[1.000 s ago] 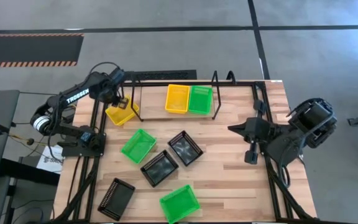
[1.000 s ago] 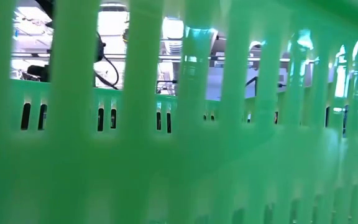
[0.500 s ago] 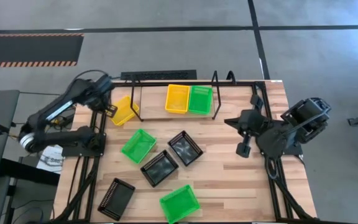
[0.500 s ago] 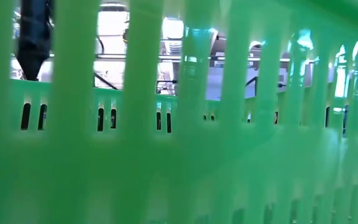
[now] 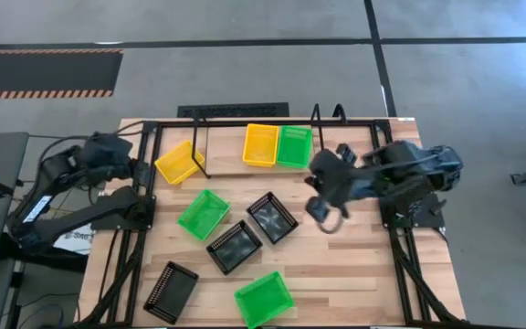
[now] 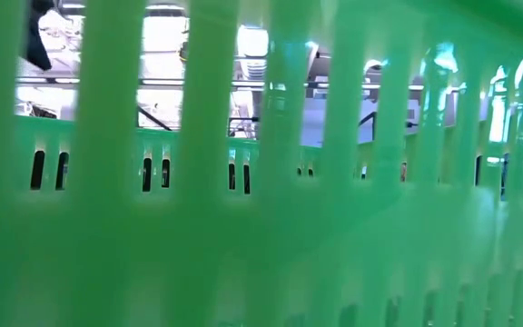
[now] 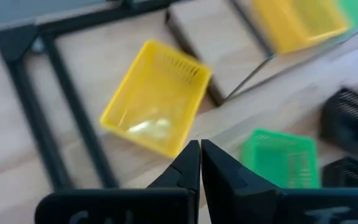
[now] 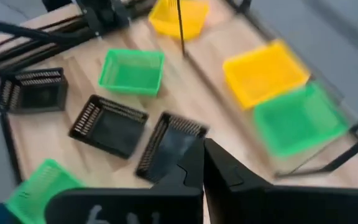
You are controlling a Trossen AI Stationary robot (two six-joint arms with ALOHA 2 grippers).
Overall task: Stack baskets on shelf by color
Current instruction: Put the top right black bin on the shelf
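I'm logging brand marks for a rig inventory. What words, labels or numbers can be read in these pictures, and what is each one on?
Nothing here reads clearly enough to quote.
Left claw: pale marks on its dark body, too blurred to read.
Right claw: pale marks on its dark body, too blurred to read.
White paper sheet beside the table, under the left arm: dark print, too small to read.

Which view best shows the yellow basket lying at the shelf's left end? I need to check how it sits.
The left wrist view: the yellow basket fills it, tilted. The high view shows it small; the right wrist view only partly; the low view not at all.
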